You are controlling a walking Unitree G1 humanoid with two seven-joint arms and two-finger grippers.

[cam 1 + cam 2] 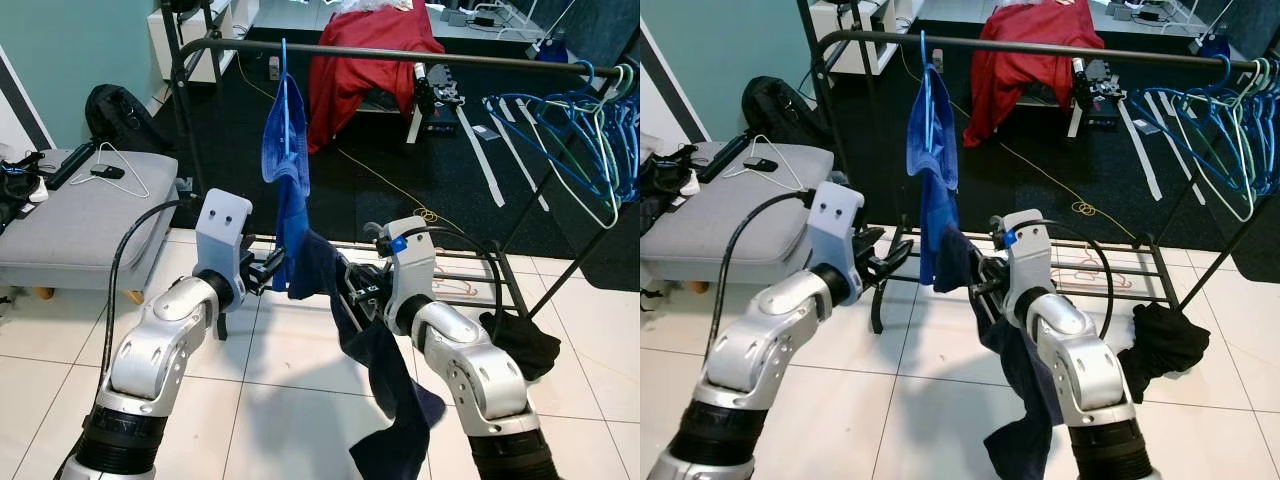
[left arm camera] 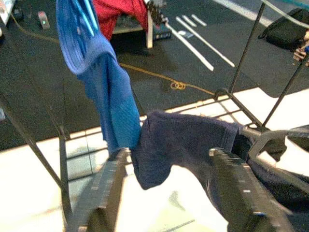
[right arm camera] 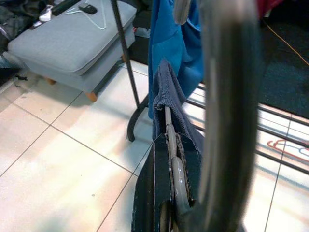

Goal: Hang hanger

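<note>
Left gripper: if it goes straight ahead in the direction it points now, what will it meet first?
Probably the dark navy garment, which lies between the open fingers of the left gripper, with the blue garment on the rack beside it. Depth is uncertain.

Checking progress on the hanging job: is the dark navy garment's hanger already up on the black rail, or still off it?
Off it: the dark navy garment droops from the right hand, below the black rail.

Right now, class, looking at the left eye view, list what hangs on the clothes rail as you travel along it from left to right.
Blue garment on a blue hanger → bare stretch of the black rail → bunch of empty blue and pale green hangers at the right end.
</note>
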